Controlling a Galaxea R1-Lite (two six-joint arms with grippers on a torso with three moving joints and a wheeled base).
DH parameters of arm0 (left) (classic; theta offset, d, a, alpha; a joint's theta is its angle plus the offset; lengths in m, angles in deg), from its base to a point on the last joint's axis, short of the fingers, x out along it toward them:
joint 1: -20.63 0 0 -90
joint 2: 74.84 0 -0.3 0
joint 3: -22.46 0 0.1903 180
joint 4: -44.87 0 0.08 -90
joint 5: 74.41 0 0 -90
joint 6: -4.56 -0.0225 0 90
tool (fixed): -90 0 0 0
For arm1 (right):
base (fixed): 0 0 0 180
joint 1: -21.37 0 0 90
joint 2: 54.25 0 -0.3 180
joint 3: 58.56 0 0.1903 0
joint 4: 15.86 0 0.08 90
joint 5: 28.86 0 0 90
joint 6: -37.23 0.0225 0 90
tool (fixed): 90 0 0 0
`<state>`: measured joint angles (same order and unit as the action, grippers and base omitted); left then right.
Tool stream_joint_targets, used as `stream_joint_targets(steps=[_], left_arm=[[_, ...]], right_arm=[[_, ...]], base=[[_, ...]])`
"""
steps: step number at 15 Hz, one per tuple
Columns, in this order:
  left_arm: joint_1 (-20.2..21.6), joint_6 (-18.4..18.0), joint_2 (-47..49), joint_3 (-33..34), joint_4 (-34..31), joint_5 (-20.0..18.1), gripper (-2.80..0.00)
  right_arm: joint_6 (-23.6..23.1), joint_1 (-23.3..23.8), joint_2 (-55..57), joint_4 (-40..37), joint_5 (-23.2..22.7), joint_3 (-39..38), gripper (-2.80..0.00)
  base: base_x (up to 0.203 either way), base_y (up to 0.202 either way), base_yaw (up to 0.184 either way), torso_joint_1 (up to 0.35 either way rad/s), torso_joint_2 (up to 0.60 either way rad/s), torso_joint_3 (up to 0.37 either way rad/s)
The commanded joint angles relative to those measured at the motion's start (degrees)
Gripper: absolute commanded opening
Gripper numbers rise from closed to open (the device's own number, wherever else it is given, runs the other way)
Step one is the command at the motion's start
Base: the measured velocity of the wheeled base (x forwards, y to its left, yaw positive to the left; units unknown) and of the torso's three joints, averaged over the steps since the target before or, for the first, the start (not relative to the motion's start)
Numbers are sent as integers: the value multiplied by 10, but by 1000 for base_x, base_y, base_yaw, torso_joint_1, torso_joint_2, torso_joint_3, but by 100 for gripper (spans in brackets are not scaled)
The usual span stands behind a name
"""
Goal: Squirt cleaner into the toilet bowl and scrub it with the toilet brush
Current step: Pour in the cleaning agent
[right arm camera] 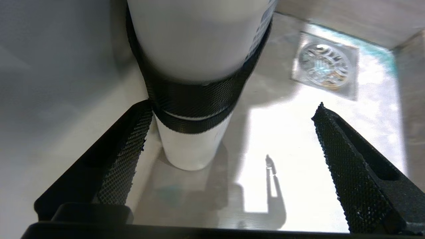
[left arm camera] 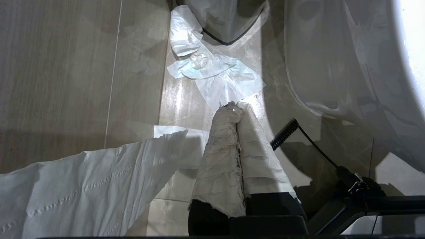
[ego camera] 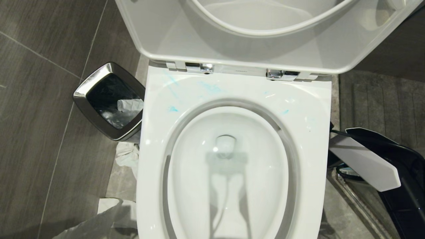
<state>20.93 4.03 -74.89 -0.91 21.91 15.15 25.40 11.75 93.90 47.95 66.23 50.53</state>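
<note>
Grey-tiled floor beside the toilet bowl (ego camera: 232,159): right tool (right arm camera: 229,149), jaws apart, flanks a white bottle (right arm camera: 196,66); a glancing contact could topple it.

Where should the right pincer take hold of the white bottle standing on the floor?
Probably on its black knurled band, from the side: the bottle stands upright and the band is textured. The open right pincer has one finger beside the band, so shift across to centre on it first.

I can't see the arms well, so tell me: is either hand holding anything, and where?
Nothing is held. The right hand is open beside a white bottle; the left hand is shut, empty.
</note>
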Motion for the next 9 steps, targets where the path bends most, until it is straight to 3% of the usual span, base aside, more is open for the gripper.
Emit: stream_joint_targets(steps=[1, 6, 9], left_arm=[[0, 0, 0, 4, 0, 0, -280], [0, 0, 0, 4, 0, 0, -280], [0, 0, 0, 4, 0, 0, -280]], right_arm=[[-5, 6, -6, 5, 1, -2, 0], [-16, 13, -9, 5, 18, -2, 0], [27, 7, -8, 5, 14, 1, 0]], base=[[0, 0, 0, 0, 0, 0], [0, 0, 0, 0, 0, 0], [0, 0, 0, 0, 0, 0]])
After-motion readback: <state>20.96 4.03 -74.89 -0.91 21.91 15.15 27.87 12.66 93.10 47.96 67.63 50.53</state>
